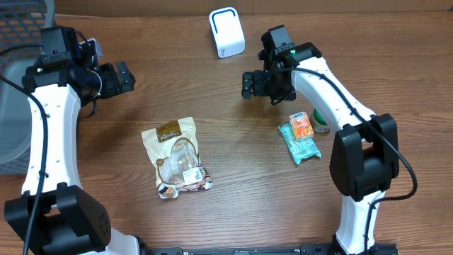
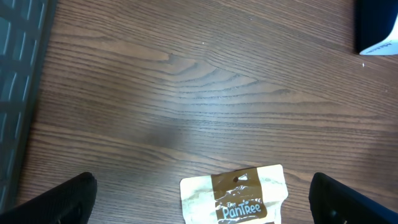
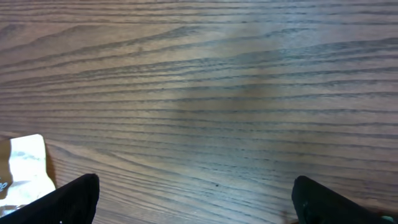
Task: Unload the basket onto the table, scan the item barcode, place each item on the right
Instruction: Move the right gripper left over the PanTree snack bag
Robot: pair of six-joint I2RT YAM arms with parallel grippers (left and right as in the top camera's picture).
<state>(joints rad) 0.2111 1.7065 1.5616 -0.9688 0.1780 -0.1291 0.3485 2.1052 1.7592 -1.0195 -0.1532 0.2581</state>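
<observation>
A cream-and-brown PanTree pouch (image 1: 177, 157) is seen lying flat on the wooden table (image 1: 233, 212), brown header toward the far side, a white label (image 1: 190, 173) stuck near its lower end; the white, blue-rimmed scanner (image 1: 226, 32) is stood upright well beyond it

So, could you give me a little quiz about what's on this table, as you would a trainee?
1. True or false: the snack pouch lies flat on the table, with neither gripper touching it.
2. Which thing lies closest to the base of the right arm? A) green packet B) white box C) snack pouch
3. Fill in: the left gripper and the right gripper are both ____.

Key: 1 true; 2 A; 3 open.
</observation>
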